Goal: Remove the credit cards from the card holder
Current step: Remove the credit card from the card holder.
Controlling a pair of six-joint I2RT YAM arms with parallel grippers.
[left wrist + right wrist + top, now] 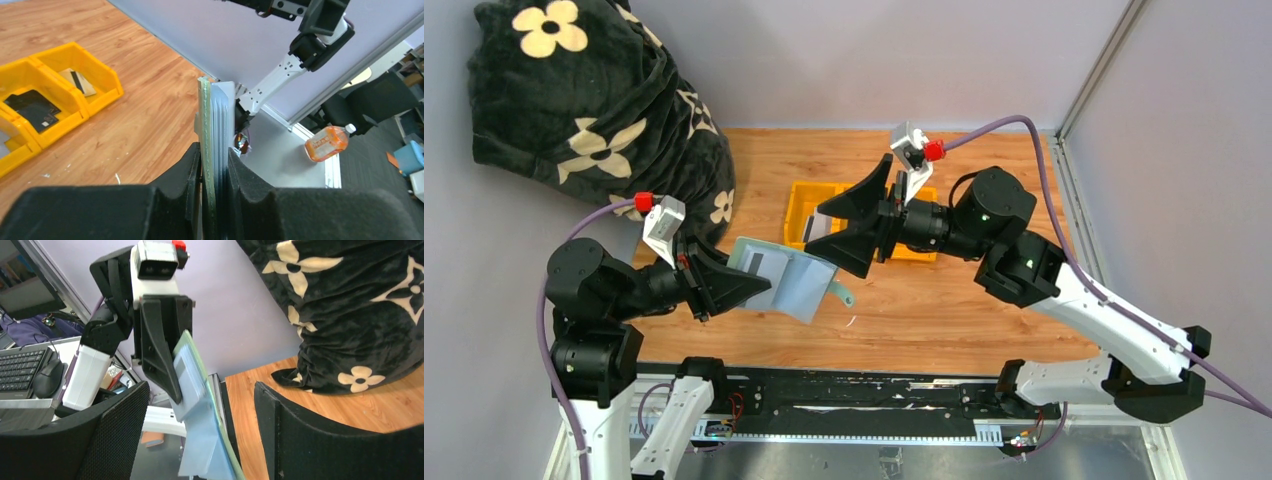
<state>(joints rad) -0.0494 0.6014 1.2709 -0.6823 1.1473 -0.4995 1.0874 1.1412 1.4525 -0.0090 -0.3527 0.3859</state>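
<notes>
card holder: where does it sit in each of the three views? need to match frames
Top external: card holder left of centre, open, clamped by the left gripper.
Left wrist: card holder centre, edge-on, rising from between the jaws.
Right wrist: card holder lower centre, light blue leaves showing.
Shared landmark: wooden tabletop, visible in all three views.

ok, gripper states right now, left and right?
Left gripper: shut on the card holder.
Right gripper: open, fingers spread wide, gripping nothing.
</notes>
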